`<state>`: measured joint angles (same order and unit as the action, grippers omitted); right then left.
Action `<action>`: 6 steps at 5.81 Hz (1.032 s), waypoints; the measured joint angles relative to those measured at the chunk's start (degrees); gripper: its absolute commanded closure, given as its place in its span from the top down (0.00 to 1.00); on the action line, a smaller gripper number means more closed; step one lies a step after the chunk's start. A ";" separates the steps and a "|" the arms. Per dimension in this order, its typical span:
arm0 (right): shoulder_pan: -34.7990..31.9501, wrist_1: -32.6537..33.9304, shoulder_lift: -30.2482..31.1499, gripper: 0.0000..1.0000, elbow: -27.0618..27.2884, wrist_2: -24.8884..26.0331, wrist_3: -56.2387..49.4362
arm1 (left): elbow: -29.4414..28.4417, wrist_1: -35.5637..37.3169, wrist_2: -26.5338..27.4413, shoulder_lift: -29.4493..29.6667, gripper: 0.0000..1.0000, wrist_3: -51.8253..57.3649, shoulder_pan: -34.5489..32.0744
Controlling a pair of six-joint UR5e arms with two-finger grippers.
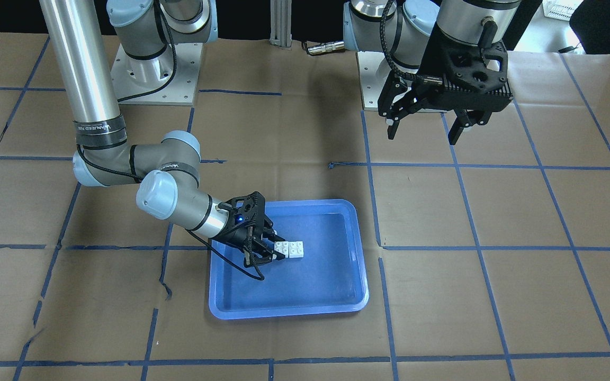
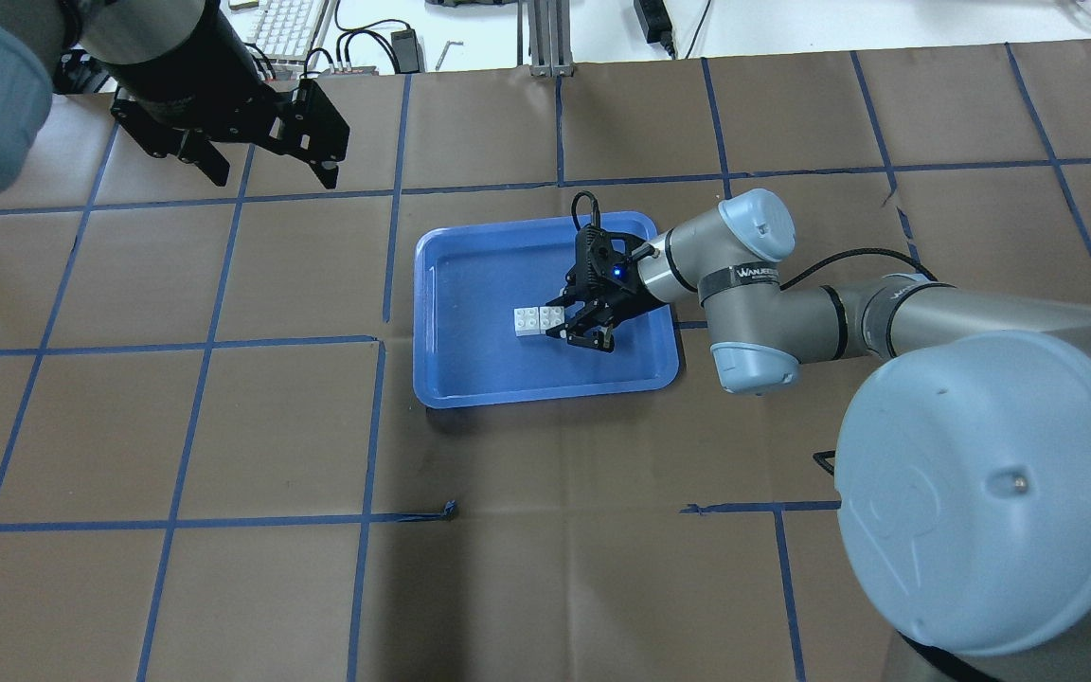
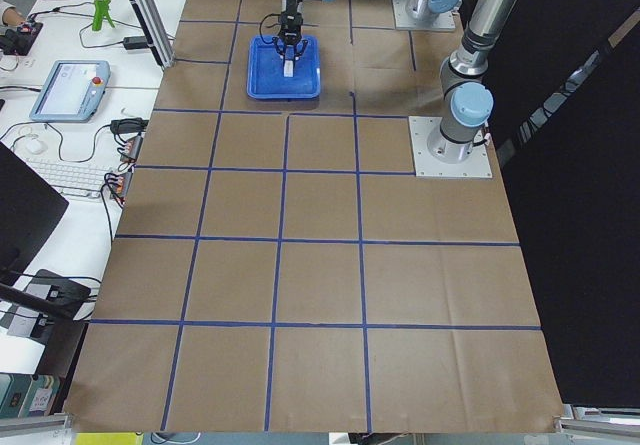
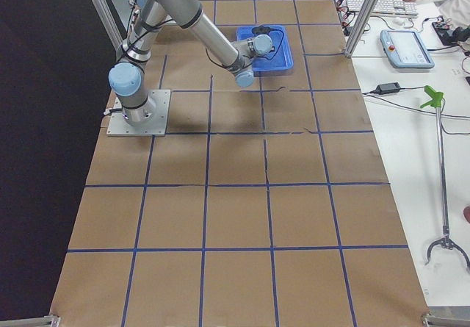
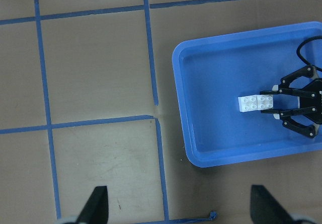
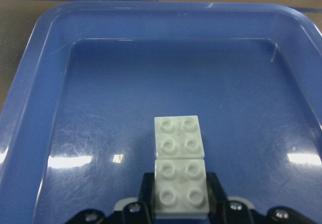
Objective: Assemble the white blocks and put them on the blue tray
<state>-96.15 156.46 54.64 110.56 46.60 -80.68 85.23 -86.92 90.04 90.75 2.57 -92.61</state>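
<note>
White blocks (image 2: 537, 320) side by side, studs up, near centre of blue tray (image 2: 479, 284). Right gripper (image 2: 562, 319) at blocks' 3 o'clock (overhead view), pinching nearer block. Left gripper (image 2: 273, 175) spread, at tray's 10 o'clock, well apart. Likely step: release. Part fingers evenly, withdraw straight toward 3 o'clock, no drag.

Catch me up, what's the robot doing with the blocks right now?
The right gripper is low inside the blue tray, its fingers on either side of the nearer of the two white blocks and apparently gripping it. The blocks lie side by side and touching on the tray floor, studs up. Whether they are actually locked together can't be told. The left gripper hangs open and empty above the table, well away from the tray.
</note>
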 measured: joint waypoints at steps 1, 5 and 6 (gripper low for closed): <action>0.00 0.06 -0.38 0.27 -0.02 -0.36 0.00 | 0.09 -0.34 0.18 -0.06 1.00 -0.01 -0.09; -0.01 -0.03 -0.58 0.45 0.00 -0.75 0.00 | 4.47 -1.19 0.51 -1.90 1.00 0.21 0.17; -0.02 -0.10 -0.60 0.45 0.01 -0.80 0.00 | 4.70 -0.92 0.53 -2.02 1.00 0.29 0.28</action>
<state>-96.16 156.36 54.04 110.58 45.80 -80.68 89.93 -87.84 90.57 88.73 2.86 -92.34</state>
